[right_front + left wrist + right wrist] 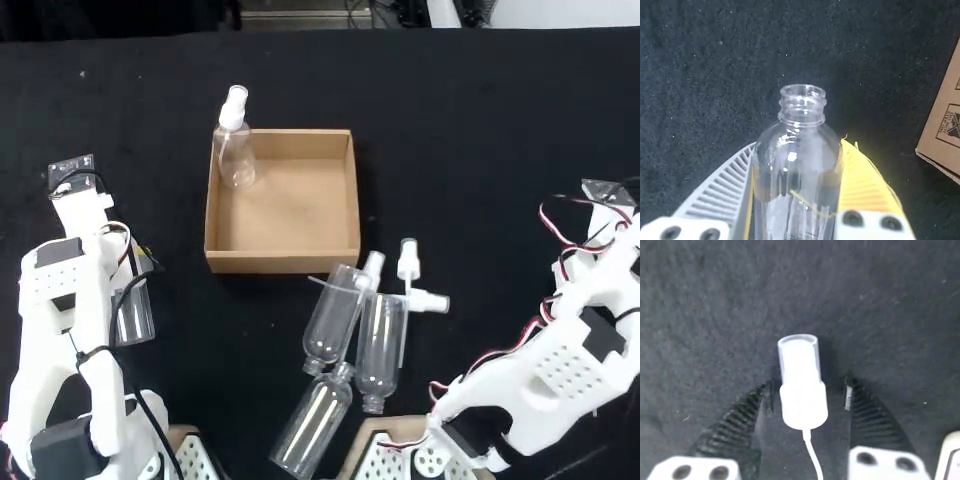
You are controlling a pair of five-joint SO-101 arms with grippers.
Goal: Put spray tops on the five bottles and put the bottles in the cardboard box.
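- At the left side of the black cloth-covered surface (480, 150), the left end effector (800, 145) is closed on a clear plastic bottle (797, 172). Its grey and yellow fingers press the bottle's sides, and the threaded neck is open with no top on it.
- The right end effector (807, 386) is open. Its black fingers stand on either side of a white spray top (800, 365), with a small gap on each side.
- The brown square cardboard box (282, 262) sits mid-surface, with one capped clear bottle (236, 160) in its far left corner.
- Three uncapped clear bottles (335, 315) lie just in front of the box, beside loose white spray tops (408, 262).
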